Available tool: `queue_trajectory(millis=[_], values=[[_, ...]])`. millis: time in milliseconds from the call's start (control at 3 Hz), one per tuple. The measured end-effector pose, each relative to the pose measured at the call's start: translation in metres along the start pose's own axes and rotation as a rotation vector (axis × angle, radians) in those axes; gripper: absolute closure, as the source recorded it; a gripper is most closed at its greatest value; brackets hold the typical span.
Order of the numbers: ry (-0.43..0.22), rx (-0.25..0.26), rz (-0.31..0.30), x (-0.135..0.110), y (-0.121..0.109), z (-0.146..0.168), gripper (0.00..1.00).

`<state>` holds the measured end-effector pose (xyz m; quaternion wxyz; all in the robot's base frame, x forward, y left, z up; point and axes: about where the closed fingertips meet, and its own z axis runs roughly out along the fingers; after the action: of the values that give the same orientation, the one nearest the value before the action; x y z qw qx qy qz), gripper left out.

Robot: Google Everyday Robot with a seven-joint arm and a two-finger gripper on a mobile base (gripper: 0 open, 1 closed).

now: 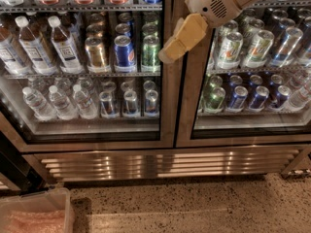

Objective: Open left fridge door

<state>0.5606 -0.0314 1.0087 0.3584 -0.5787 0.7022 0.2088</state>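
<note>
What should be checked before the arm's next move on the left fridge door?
1. Left fridge door in view: ok.
2. Door shut, level with the right door: ok, nothing opened yet.
3. Gripper at the seam between the two doors, in the upper part: ok.
4. Gripper's hold on the door edge: cannot tell.
5. Swing path: cannot tell; a plastic bin stands on the floor at lower left.
</note>
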Motion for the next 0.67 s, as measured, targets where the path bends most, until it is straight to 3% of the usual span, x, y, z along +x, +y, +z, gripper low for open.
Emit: queue_trajectory(millis=[333,667], values=[[-0.004,0.005,-0.009,0.0002,-0.0042,-0.0021,0.00],[-0.004,0.005,-0.009,0.0002,-0.0042,-0.0021,0.19]])
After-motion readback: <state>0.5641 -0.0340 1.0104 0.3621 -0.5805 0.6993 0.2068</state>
